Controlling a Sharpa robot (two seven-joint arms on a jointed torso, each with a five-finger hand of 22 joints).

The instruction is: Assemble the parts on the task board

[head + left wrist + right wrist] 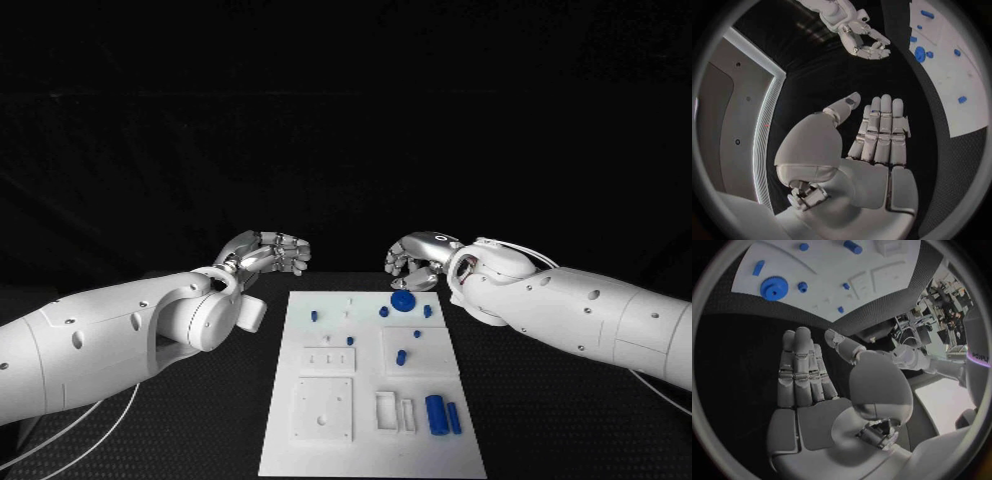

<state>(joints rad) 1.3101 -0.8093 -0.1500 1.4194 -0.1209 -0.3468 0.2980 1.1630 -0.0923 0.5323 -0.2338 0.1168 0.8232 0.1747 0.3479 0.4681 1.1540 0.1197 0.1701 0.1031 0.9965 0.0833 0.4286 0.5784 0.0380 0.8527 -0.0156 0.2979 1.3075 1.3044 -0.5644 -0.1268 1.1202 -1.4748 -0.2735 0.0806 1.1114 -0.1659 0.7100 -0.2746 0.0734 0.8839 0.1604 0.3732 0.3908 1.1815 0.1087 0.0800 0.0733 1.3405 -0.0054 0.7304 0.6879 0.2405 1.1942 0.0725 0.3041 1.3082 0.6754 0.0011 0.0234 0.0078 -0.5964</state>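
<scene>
Lay on the middle of the black table [216, 420]: the white task board [325, 455], long side running away from the robot. Carried blue parts scattered loose across it: a round gear [404, 300] near the far right corner, small pegs [315, 316] along the far end and toward the middle, two longer cylinders [436, 413] side by side by the near right edge. Showed moulded white blocks and recesses on the near half, apparently unfilled. Judged from this: assembly barely begun, if at all; nearly every part apparently loose on the surface, everything left to seat.

Hovered off the far left corner of the board, the left hand [270, 252]: fingers [881, 131] straight and close together, thumb apart, nothing held. Hovered off the far right corner, just beyond the gear, the right hand [418, 260]: palm bare, fingers [799, 371] extended side by side, holding nothing either. Touched neither board nor parts, either hand.
</scene>
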